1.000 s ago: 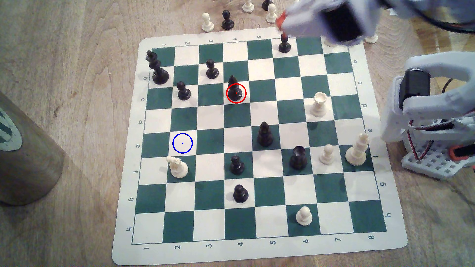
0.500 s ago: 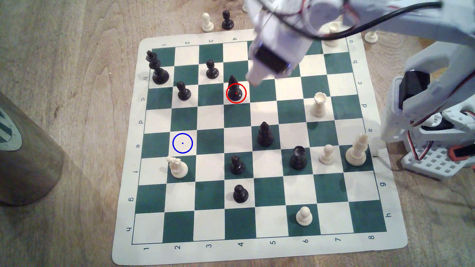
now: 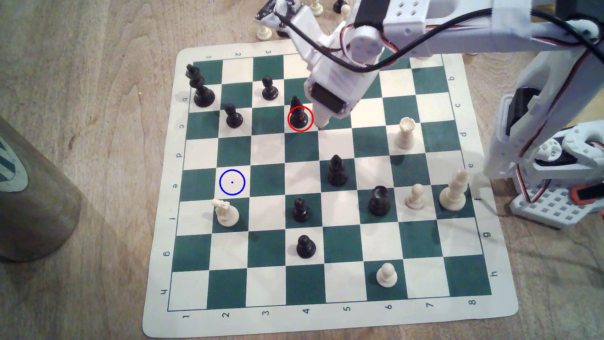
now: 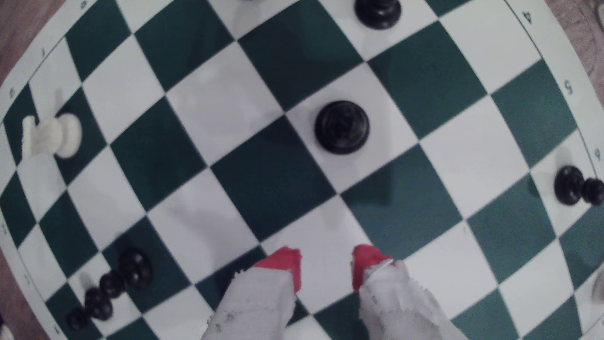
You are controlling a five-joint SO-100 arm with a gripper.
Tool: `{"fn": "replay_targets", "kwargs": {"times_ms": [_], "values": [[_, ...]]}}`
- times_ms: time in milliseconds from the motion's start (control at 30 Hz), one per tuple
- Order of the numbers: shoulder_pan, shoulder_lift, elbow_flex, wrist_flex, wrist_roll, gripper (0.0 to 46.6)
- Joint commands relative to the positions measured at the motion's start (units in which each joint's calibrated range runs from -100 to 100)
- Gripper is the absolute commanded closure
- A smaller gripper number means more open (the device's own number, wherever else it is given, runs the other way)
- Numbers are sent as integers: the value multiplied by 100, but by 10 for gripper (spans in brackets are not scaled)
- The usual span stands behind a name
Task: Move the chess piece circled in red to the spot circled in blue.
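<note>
the gripper [image 3: 322, 126] hangs nose-down over the board [image 3: 327, 322], its tip just beside the chess piece [image 3: 298, 112], on the exterior view's right of it and not touching. the chess piece stands upright in its red circle on a cream square, untouched. the spot [image 3: 232, 182], blue ring with a dot, sits well apart from it, lower and toward the exterior view's left, on a bare cream square. a white knight [image 3: 225, 212] stands just below the spot, one square on. a black pawn [image 3: 233, 116] and another black pawn [image 3: 269, 88] stand to the exterior view's left of the chess piece. the bigger ringed black piece [image 3: 336, 171] sits lower, toward the exterior view's right. the white arm [image 3: 457, 29] reaches in from the upper right with a black cable draped along it.

now the wrist view: the gripper [image 4: 327, 264] stands parted, two red-tipped fingers [image 4: 284, 261] with a clear gap and only bare cream square between them, holding nothing. a round black piece seen from above [image 4: 341, 127] sits ahead of the fingers on a cream square, apart from them; it looks like the chess piece, though from straight above i can't tell for sure. the white knight [image 4: 52, 135] shows off near the board's edge.
</note>
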Motion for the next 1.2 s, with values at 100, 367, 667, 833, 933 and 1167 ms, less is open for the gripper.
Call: {"fn": "replay_targets", "kwargs": {"times_ms": [100,367,667,833,933,1167], "values": [[138,400,-29,-589,15,328],[271,740,16,-1056,39,327],[263,672,-38,-1351,39,327],[326,629,-74,-1449,59,325],[365,672,-92,-1621,78,322],[373,909,-410,-1638,78,321]]}}
